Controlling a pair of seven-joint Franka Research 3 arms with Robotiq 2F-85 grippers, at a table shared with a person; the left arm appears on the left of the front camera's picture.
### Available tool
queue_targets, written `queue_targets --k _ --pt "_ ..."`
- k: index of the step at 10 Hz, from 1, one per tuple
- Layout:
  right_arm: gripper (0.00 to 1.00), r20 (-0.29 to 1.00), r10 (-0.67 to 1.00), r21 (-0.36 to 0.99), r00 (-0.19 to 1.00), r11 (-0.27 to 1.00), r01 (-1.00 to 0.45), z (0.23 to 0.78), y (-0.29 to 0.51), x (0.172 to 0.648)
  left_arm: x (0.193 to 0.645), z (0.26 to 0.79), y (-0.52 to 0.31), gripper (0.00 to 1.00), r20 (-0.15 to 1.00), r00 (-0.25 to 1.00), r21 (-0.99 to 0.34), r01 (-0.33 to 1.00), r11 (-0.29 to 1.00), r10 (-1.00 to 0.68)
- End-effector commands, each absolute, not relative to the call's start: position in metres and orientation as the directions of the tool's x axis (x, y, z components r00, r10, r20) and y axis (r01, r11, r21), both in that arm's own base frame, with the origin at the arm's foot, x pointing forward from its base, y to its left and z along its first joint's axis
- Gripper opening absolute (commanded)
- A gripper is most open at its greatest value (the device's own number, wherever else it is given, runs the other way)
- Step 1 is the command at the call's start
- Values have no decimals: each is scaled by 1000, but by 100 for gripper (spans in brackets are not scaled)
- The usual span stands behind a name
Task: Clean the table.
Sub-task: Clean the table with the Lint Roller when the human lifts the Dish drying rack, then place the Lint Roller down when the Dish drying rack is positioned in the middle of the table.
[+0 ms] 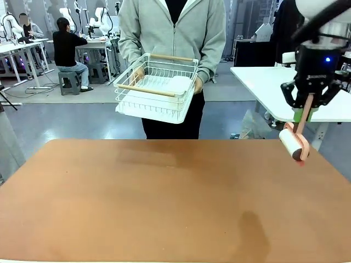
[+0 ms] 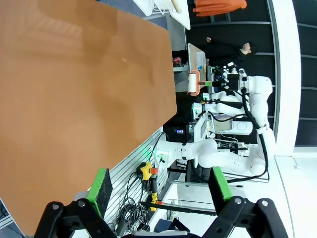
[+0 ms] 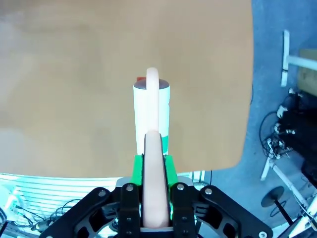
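The reddish-brown table (image 1: 164,197) spreads across the front view with a bare top. My right gripper (image 1: 305,108) hangs above its far right corner, shut on the pink handle of a lint roller (image 1: 293,144) whose white roll points down, a little above the tabletop. In the right wrist view the gripper (image 3: 151,171) clamps the handle between its green pads, with the roller (image 3: 151,111) over the table (image 3: 74,74). My left gripper (image 2: 159,191) stands open with nothing between its green pads, off the edge of the table (image 2: 74,99). The lint roller (image 2: 193,83) shows far off.
A person stands at the far side holding a white wire dish rack (image 1: 156,87) with wooden handles above the far edge. A white-topped table (image 1: 274,87) stands at the back right. Cables and equipment (image 2: 148,173) lie beside the table on the robot's side.
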State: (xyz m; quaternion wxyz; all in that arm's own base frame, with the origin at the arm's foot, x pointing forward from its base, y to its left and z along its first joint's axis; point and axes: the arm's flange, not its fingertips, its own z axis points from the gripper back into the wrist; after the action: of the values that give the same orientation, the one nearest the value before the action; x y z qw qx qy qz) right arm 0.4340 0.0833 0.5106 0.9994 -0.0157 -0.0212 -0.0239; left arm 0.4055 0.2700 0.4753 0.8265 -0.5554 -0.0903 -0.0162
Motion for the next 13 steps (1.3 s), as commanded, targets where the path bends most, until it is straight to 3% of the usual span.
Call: queue_targets --k 1,13 --pt "21 30 -63 -49 998 997 65 525 97 435 403 476 270 100 170 983 -915 130 381 73" --pt "21 30 -63 -49 998 997 65 525 97 435 403 476 270 100 170 983 -915 130 381 73"
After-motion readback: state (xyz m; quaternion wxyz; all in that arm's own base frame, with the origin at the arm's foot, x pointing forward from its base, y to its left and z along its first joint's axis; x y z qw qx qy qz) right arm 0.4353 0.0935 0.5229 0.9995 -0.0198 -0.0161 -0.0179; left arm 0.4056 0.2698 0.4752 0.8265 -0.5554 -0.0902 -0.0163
